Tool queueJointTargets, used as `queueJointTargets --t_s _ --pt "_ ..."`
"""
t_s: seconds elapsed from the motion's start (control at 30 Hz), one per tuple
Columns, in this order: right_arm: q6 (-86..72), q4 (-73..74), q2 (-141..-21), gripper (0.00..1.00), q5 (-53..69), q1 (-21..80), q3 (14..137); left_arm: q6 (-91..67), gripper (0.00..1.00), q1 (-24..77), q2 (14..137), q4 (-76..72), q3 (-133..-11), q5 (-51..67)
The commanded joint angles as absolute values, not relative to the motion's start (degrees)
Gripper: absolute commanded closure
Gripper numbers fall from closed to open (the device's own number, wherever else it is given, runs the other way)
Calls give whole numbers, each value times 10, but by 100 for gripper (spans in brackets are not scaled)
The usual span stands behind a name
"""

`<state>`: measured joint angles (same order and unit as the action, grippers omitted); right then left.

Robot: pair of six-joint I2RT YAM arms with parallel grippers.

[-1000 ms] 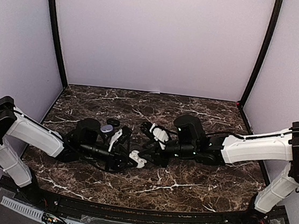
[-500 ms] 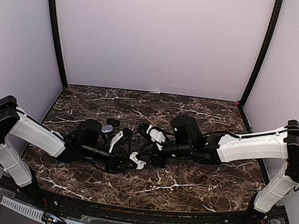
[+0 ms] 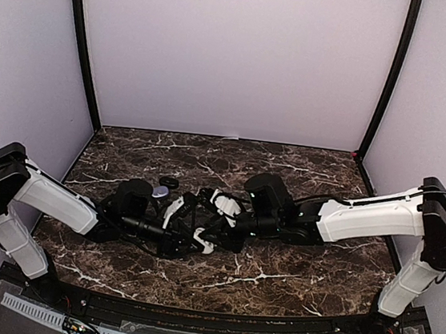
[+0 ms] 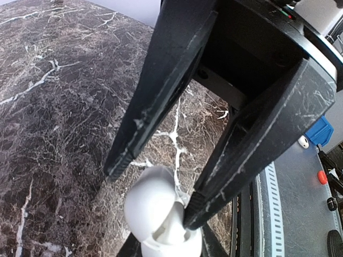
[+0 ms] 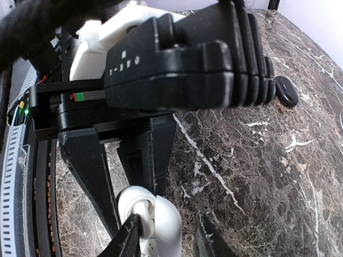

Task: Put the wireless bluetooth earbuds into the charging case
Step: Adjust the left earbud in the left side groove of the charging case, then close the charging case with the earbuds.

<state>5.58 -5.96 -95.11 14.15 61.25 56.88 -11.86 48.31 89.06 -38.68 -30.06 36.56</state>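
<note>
The right arm has slid leftward, its jaws narrowing beside the white case.

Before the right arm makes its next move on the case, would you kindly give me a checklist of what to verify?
1. Grip: left tool clamped on the white charging case: ok.
2. Alignment: right tool with a finger either side of the case: ok.
3. Load: earbud in the right tool: cannot tell, none shows.
4. Access: case lid open enough: cannot tell.
5. Clearance: black ring lies apart from both tools: ok.
</note>
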Motion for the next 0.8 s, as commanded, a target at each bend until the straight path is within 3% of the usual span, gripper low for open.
queueJointTargets --t_s 0.0,0.2,0.43,0.77 --pt "57 -59 -957 66 138 620 573 -114 85 486 882 -419 -315 383" --pt "38 -90 -921 60 266 586 531 -111 85 486 882 -425 -306 381" --pt "11 -134 -870 59 294 545 484 -102 85 486 873 -427 -302 386" --pt "-11 -147 -934 87 274 514 509 -79 85 488 858 -503 -269 446"
